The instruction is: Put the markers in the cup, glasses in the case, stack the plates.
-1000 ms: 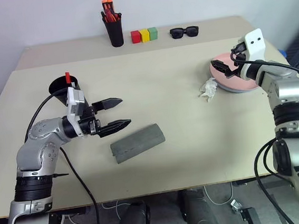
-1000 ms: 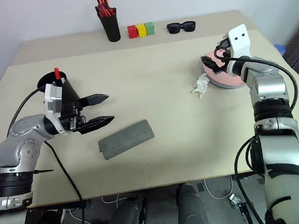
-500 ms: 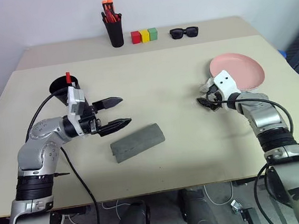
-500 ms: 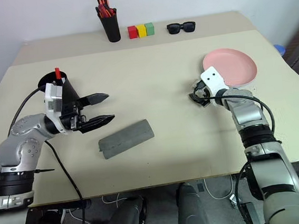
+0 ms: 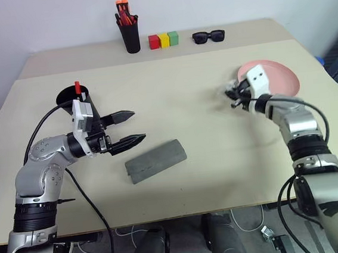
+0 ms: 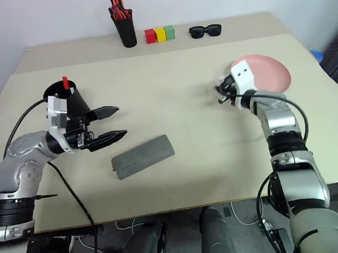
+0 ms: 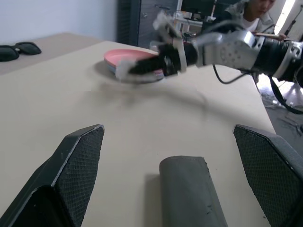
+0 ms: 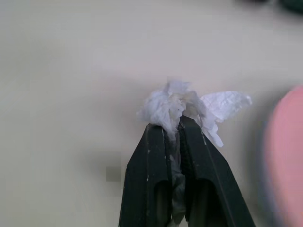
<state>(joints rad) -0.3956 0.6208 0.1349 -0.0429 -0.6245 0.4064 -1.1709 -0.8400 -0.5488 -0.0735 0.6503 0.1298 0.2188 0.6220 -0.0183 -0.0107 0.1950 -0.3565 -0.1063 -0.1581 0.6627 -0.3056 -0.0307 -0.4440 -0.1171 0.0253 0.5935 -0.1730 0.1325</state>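
Note:
My right gripper (image 8: 173, 123) is shut on a crumpled white paper wad (image 8: 175, 101), just left of the salmon pink plate (image 5: 278, 77). A bluish rim seems to show under that plate (image 7: 113, 71). My left gripper (image 5: 139, 124) stands open, level and pointing right, above and left of the closed grey case (image 5: 155, 160). The black cup (image 5: 69, 99) sits behind my left wrist with a red-tipped marker (image 5: 77, 86) upright in it. The glasses are in view.
At the table's far edge stand a black pen holder (image 5: 128, 36) with orange-red pens, three coloured blocks (image 5: 163, 40) and black sunglasses (image 5: 208, 36). A person (image 7: 251, 9) sits beyond the table's right end.
My right gripper came off the pink plate, dropped to the paper wad beside it and shut on it. The left arm has stayed where it was, still open.

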